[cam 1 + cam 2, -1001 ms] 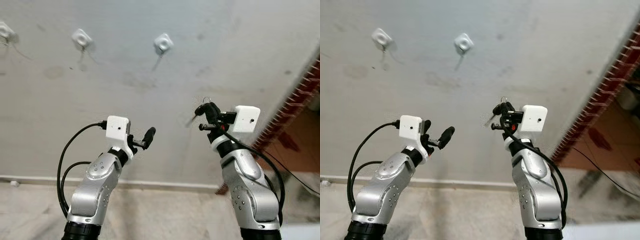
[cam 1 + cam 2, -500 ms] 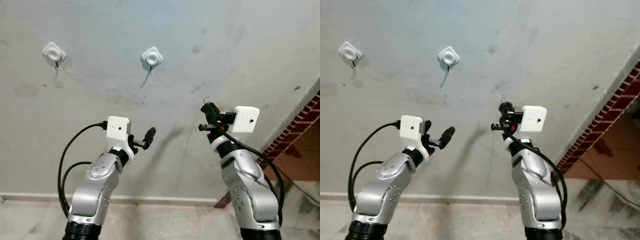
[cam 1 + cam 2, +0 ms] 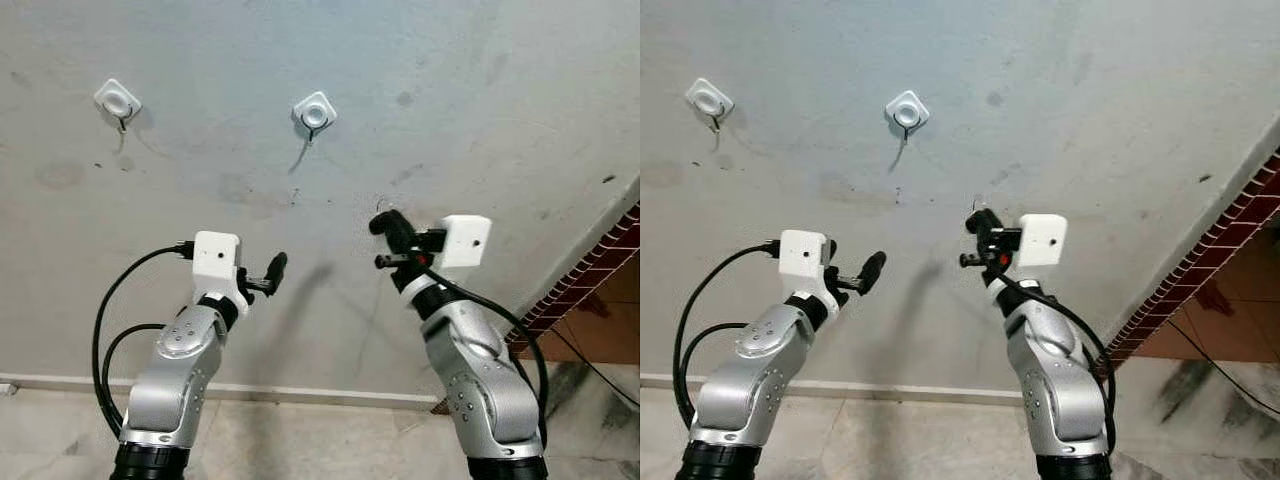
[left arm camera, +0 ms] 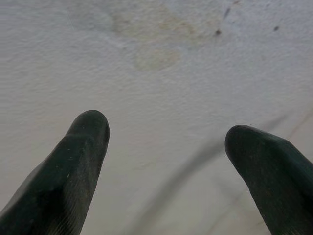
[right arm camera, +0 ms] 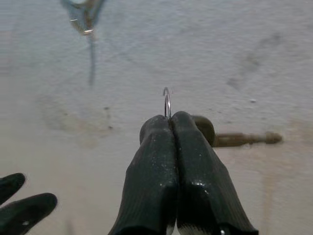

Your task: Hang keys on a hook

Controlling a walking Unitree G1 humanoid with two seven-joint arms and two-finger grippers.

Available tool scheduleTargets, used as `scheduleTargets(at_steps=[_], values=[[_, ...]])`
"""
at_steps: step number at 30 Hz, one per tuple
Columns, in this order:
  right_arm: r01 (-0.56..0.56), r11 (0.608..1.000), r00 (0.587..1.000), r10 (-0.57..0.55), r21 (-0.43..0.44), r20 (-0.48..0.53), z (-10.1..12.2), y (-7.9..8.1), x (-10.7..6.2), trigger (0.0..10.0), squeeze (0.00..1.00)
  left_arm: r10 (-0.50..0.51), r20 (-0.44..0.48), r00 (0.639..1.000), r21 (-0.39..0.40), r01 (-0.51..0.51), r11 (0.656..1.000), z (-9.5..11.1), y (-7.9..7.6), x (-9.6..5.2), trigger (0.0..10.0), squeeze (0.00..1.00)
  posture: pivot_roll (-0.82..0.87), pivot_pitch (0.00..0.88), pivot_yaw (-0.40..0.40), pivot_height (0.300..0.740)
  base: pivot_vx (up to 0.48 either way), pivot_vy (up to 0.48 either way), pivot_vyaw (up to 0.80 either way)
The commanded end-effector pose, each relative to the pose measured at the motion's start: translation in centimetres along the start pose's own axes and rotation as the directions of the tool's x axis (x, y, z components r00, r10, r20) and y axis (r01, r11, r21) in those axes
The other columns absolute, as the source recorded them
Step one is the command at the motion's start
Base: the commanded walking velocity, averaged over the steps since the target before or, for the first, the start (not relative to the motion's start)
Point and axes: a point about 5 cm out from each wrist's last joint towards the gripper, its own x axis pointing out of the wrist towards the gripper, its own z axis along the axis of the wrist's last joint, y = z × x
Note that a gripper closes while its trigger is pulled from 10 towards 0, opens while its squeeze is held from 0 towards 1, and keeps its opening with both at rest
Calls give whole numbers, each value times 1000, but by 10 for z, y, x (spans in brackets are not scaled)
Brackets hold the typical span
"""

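Note:
Two white hook mounts sit high on the grey wall, the left hook (image 3: 118,100) and the right hook (image 3: 315,112). My right gripper (image 3: 385,222) is raised below and to the right of the right hook, some way short of it. It is shut on the keys: a thin metal ring (image 5: 167,102) stands up between its fingertips (image 5: 161,132) and a key (image 5: 243,139) sticks out sideways behind them. The right hook (image 5: 83,17) lies ahead of it in the right wrist view. My left gripper (image 3: 275,268) is raised lower down, open and holding nothing, facing bare wall (image 4: 161,73).
The wall is stained plaster with a pale skirting line (image 3: 300,392) at the floor. A red brick edge (image 3: 590,285) and a doorway lie to the right, with a black cable (image 3: 1230,385) on the floor there.
The camera has swung, so the hooks sit differently in the picture. Both arms have shifted left against the wall, and the right gripper with the keys is now closer under the right hook.

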Motion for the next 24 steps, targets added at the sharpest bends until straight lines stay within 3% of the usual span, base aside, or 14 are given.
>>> scheduleTargets(at_steps=[1,7,16,19,24], values=[[-46,999,999,46,4,-17,-4,7,4,10000,0,12,15,1000,16,-12,1000,3,2,-4,10000,0,179,47,-63,740,0,0,0],[-41,999,999,41,-1,-10,-5,8,7,10000,0,33,-2,999,17,-33,999,0,8,-10,10000,0,189,47,-61,740,0,0,0],[-29,1000,999,29,0,17,-3,4,6,10000,0,-35,17,999,-4,35,999,5,-1,-9,10000,0,180,52,-50,740,0,0,0],[-55,999,998,55,-1,20,-2,9,9,10000,0,-33,16,999,-3,33,999,6,-1,-9,10000,0,180,52,-50,740,0,0,0],[-123,992,991,122,3,57,6,24,27,10000,0,-33,16,999,-7,33,999,5,-1,-10,10000,0,186,55,-53,740,0,0,0]])
